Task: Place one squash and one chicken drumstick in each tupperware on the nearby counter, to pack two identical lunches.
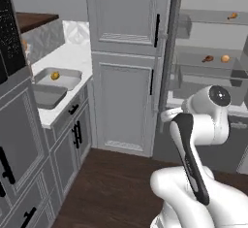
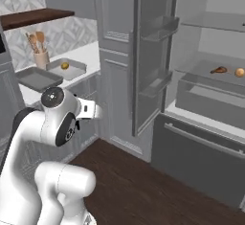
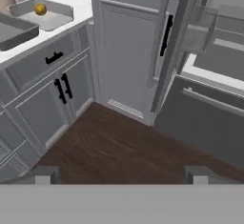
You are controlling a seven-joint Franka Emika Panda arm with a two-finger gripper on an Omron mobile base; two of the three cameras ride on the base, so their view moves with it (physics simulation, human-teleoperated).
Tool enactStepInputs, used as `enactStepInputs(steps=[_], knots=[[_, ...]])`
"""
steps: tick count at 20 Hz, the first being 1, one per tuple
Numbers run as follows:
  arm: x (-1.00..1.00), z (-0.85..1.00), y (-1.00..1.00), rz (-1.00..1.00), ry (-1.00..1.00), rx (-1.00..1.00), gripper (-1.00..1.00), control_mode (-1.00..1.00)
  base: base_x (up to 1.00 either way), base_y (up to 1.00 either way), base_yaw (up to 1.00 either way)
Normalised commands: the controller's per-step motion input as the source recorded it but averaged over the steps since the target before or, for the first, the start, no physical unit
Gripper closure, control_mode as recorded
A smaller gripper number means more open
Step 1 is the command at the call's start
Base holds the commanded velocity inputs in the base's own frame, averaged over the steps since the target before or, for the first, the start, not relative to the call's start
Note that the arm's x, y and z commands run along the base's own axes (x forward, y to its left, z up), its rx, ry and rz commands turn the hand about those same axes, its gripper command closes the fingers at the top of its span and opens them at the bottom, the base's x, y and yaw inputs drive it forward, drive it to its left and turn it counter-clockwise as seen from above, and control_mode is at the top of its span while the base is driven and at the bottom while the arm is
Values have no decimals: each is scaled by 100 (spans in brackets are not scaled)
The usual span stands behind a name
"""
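Two grey tupperware trays lie on the white counter (image 1: 68, 55) at the left. The far tupperware (image 1: 68, 80) (image 2: 76, 70) (image 3: 52, 20) holds a yellow squash (image 1: 55, 75) (image 2: 64, 66) (image 3: 40, 9). The near tupperware (image 1: 46, 97) (image 2: 38, 78) (image 3: 14, 31) has nothing in it. Inside the open fridge on the right, a drumstick (image 1: 208, 58) (image 2: 219, 69) and a second squash (image 1: 225, 58) (image 2: 239, 72) rest on a shelf. Another drumstick (image 1: 233, 15) lies one shelf higher. My gripper (image 3: 121, 175) is open and holds nothing, hanging over the dark wood floor between counter and fridge.
A tall grey cabinet (image 1: 128, 67) stands between the counter and the fridge. The fridge door (image 2: 143, 56) is swung open with its edge toward me. A beige utensil crock (image 2: 42, 59) stands behind the trays, under a brown shelf (image 2: 38, 16).
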Motion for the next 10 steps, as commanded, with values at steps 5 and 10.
enactStepInputs(steps=[5,10], knots=[[0,0,0,0,0,0,-100,100,0,-28,-64],[0,0,0,0,0,0,-100,100,3,-30,-65]])
